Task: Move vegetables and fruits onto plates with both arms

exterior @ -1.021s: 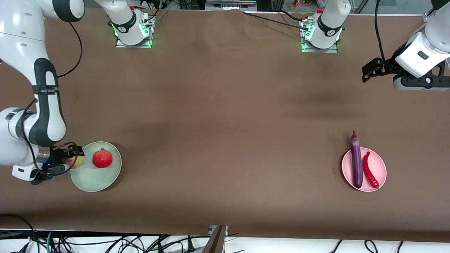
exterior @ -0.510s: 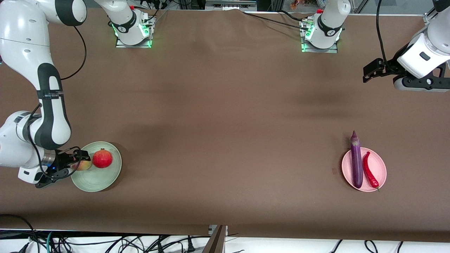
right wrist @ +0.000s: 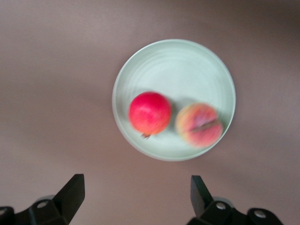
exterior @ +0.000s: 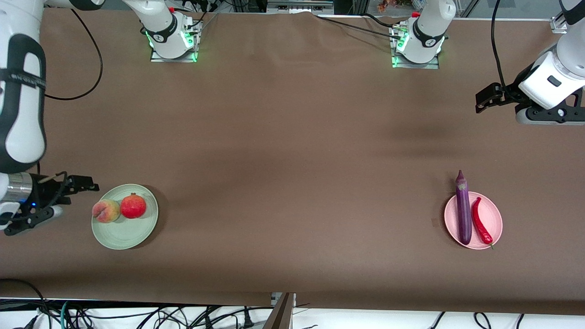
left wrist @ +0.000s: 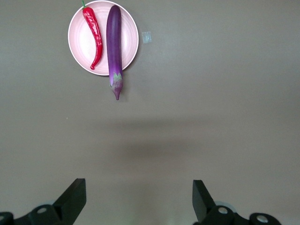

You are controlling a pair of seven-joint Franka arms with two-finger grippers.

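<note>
Eggplant (exterior: 463, 212) lengthwise, stem toward bases

Brown table (exterior: 292, 160). Pale green plate (exterior: 125, 235) bearing red pomegranate (exterior: 133, 206) and yellowish-pink peach (exterior: 106, 211). Pale pink plate (exterior: 496, 219) bearing glossy purple eggplant (exterior: 463, 210) and red chili (exterior: 480, 220) with green stem. White arms with dark grey joints, black grippers.

Brown cloth-covered table (exterior: 292, 151) — black cables (exterior: 137, 315) tangled along its near edge.
</note>
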